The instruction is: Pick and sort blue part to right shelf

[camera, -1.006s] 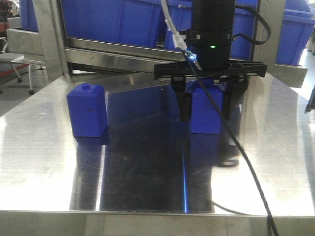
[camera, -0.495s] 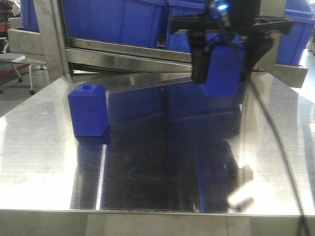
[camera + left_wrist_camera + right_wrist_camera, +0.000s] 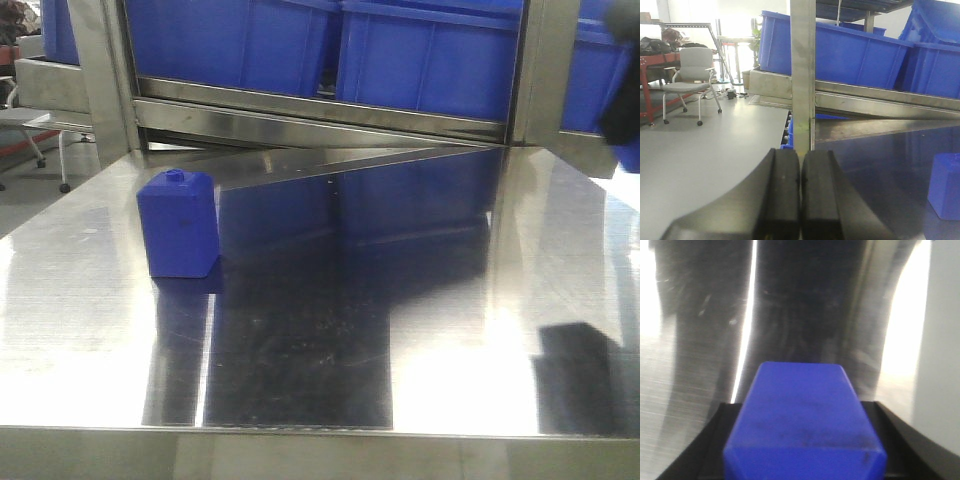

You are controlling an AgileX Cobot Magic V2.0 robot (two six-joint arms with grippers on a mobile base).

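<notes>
Right gripper [image 3: 805, 450] clamps a blue part [image 3: 805, 415] between its black fingers [image 3: 717, 445], above the steel table [image 3: 700, 315]. Left gripper [image 3: 800, 195] is fully closed, holding nothing. A second blue part [image 3: 180, 225] stands upright on the table's left side. Blue bins [image 3: 430, 60] sit on the shelf [image 3: 300, 105] behind.

A blue block [image 3: 179, 223] stands upright on the left of the shiny steel tabletop [image 3: 330, 350]. Behind it, blue bins [image 3: 430, 58] sit on a metal shelf [image 3: 300, 112]. A dark blur [image 3: 625, 105] cuts the right edge.
</notes>
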